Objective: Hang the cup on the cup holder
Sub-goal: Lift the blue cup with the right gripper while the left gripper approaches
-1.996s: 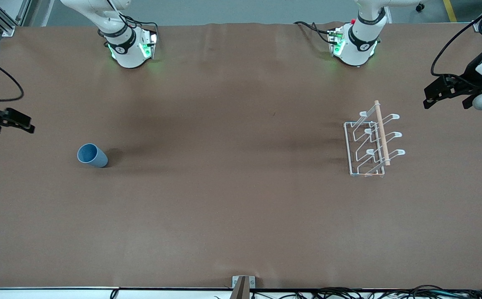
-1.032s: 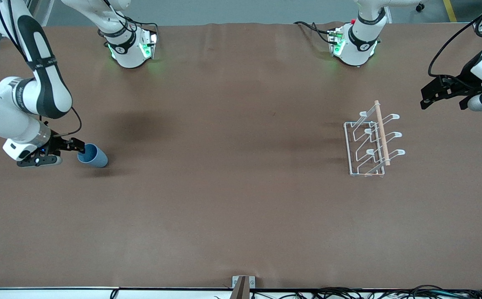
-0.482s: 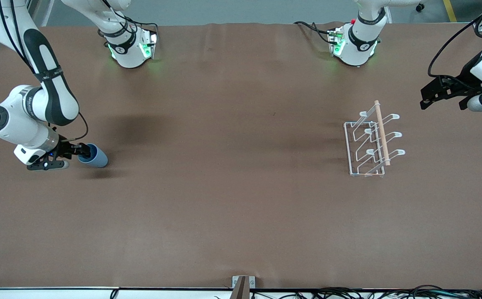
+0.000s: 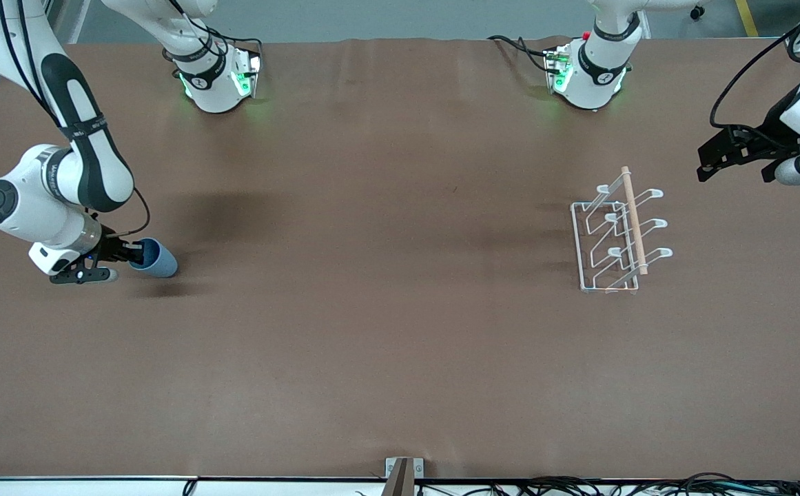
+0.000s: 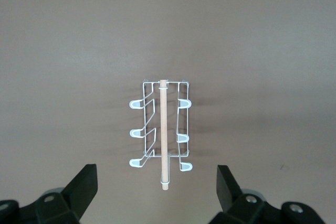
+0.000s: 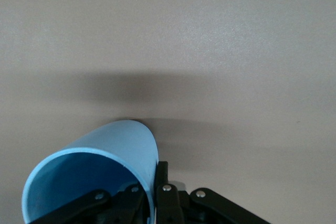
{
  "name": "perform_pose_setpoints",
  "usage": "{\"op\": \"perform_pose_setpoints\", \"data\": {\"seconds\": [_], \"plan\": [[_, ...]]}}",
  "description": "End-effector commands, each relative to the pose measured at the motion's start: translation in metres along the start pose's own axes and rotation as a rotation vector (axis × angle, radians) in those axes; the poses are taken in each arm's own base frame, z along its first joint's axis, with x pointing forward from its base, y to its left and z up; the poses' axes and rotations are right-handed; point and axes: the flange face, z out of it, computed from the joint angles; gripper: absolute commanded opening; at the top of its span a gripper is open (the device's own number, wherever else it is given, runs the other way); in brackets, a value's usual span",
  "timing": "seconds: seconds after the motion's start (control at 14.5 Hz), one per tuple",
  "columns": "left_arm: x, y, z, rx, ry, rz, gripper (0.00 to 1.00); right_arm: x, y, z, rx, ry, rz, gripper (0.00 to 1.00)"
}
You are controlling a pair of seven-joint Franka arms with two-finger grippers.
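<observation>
A small light-blue matte tumbler (image 4: 155,259), handleless and standing upright, rests on the brown table (image 4: 372,331) toward the right arm's end, its open mouth turned to the right gripper (image 4: 132,253). That gripper is low at the cup's mouth; in the right wrist view the black fingers (image 6: 164,195) stand close together on either side of the cup's (image 6: 94,177) thin rim wall, one inside the mouth and one outside, pinched onto it. The white wire cup holder (image 4: 617,234), with a rectangular base, looped upturned prongs and a light wooden dowel (image 4: 634,220) along its top, stands toward the left arm's end of the table, well apart from the cup. The left arm waits, its gripper (image 4: 741,155) held in the air above the table near that end; in the left wrist view its fingers (image 5: 84,184) are spread wide with nothing between them, and the rack (image 5: 161,135) shows on the table between them, farther off.
</observation>
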Motion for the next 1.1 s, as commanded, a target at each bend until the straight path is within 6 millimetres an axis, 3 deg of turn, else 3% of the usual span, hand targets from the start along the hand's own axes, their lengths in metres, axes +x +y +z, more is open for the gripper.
{"op": "perform_pose_setpoints", "data": {"seconds": [0.0, 0.28, 0.41, 0.76, 1.03], "plan": [[-0.001, 0.002, -0.004, 0.004, 0.006, 0.021, 1.00, 0.005, 0.002, -0.008, 0.023, -0.011, 0.022, 0.00], [0.000, 0.005, -0.004, 0.004, 0.006, 0.024, 1.00, 0.022, -0.006, -0.047, 0.142, -0.101, 0.061, 0.00], [0.000, 0.004, -0.004, 0.004, 0.006, 0.024, 1.00, 0.031, -0.021, -0.065, 0.238, -0.123, 0.084, 0.00], [0.000, 0.004, -0.006, 0.004, 0.009, 0.049, 1.00, 0.043, -0.119, -0.087, 0.562, -0.123, 0.129, 0.00], [0.007, -0.001, -0.015, 0.006, 0.033, 0.156, 1.00, 0.048, -0.216, -0.094, 0.756, -0.151, 0.184, 0.00]]}}
